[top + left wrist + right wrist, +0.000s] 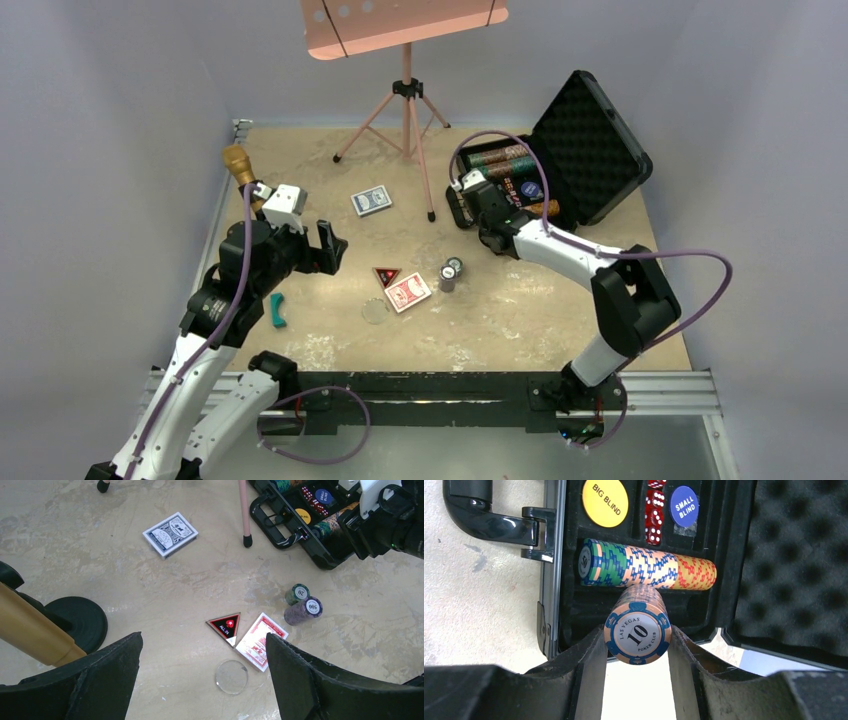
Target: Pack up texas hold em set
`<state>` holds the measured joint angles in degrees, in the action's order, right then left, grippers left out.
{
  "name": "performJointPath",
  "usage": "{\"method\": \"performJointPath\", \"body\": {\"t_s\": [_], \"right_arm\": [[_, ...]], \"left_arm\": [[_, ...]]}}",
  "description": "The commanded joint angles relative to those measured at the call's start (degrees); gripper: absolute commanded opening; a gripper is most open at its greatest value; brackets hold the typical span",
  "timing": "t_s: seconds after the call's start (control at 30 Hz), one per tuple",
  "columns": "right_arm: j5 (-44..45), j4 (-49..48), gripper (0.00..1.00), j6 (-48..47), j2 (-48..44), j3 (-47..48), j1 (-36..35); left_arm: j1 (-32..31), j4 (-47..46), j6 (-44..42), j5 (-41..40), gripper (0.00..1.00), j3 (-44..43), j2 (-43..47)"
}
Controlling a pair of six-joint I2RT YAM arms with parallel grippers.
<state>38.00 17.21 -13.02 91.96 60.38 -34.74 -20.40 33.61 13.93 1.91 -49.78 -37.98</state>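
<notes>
Black case (794,560) and gold microphone (30,630), both partly beyond view edges.

Black case (590,140), blue deck (371,201), red deck (408,292), red-black button (386,276), peach-and-blue striped 10 chips (638,632).

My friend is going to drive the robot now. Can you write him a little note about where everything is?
Right gripper: shut on a stack of 10 chips, at the open case, not yet in its slot.
Left gripper: open, empty, above the table.
Done: rows of chips lie in the case.
To do: two chip stacks, red deck, blue deck and triangular button on the table; then close the lid.
</notes>
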Motion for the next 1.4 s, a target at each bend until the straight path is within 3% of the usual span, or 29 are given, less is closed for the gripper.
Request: {"method": "performJointPath", "body": {"t_s": [0.0,0.57,0.6,0.73,0.8,0.97,1.17,1.37], "right_arm": [[2.9,-5.8,0.00,-4.6,1.0,0.4,0.6],[4.8,-1.0,0.00,-2.6,4.8,0.0,0.7],[5.3,-1.0,0.05,-2.4,4.9,0.1,0.7],[4.4,-0.9,0.55,-1.2,3.5,0.2,0.7],[2.6,-0.7,0.69,-0.5,1.9,0.1,0.8],[-3.5,0.5,0.79,2.1,-2.9,0.0,0.8],[-13.6,0.4,0.80,5.6,-8.1,-0.8,1.7],[-17.3,0.5,0.80,10.2,-7.4,0.0,4.7]], "left_arm": [[-0.3,-1.3,-0.5,0.1,0.96,0.1,0.3],[-0.2,-1.4,-0.1,0.2,0.97,0.1,0.5],[-0.2,-1.4,-0.1,0.3,0.97,0.1,0.5],[-0.2,-1.4,0.0,0.3,0.97,0.1,0.5],[-0.2,-1.3,0.0,0.4,0.97,0.1,0.5],[-0.2,-1.3,0.1,0.6,0.97,0.1,0.5],[-0.2,-1.3,0.2,0.6,0.97,0.0,0.6],[-0.2,-1.3,0.2,0.6,0.97,0.0,0.7]]}}
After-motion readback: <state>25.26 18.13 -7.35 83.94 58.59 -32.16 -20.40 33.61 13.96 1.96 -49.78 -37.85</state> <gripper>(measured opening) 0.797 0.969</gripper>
